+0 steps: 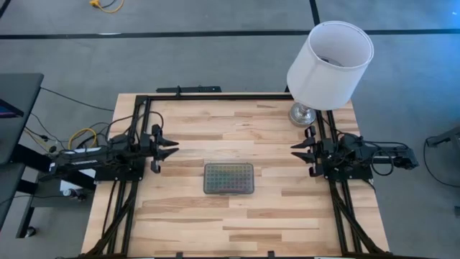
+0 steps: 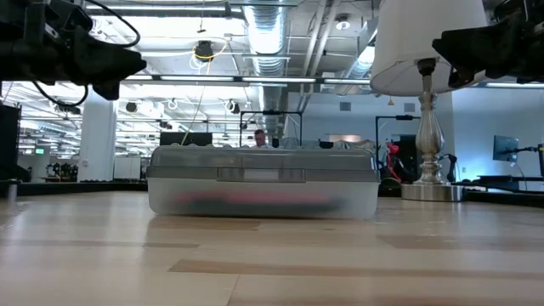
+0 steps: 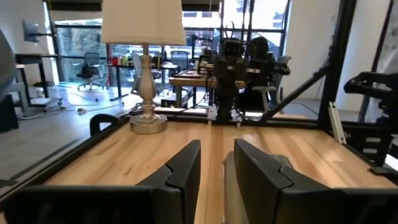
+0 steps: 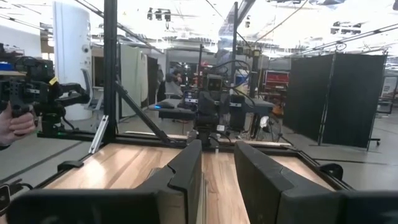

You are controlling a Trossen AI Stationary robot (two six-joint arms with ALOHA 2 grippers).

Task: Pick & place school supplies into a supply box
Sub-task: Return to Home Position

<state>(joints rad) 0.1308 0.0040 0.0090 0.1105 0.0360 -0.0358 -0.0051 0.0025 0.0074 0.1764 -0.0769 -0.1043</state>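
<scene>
— Where is the supply box [image 1: 228, 178] from where you stand?

— Flat on the bench [image 1: 187, 223], about in the middle, its long side running along the near edge. The dotted lid [image 2: 262, 159] is down. Nothing is touching it.

— Can you make out the school supplies [image 2: 255, 201]?

— Only through the plastic. At bench level they are a blur of pink with darker bits behind the clear wall, and I can't tell one pen from another. From overhead, faint colours come through the lid.

— And the arms?

— The left end effector [image 1: 171, 147] hangs by the left edge, raised higher than the box top. It points in toward the box but is well apart from it. Its two fingers are spread with a gap between them, gripping nothing.

— The other one?

— Much the same on the opposite side. The right end effector [image 1: 296, 150] sits by the right edge, lifted off the wood and facing the box from well away. Its fingers are parted and empty too.

— What else is up there?

— A white-shaded lamp [image 1: 329, 61] at the far right corner. Its silver foot stands on the wood, just beyond the right arm.

— Anyone about?

— A person's hand [image 4: 13, 124] shows past the bench, on some dark gear. I can't tell what it is.
</scene>
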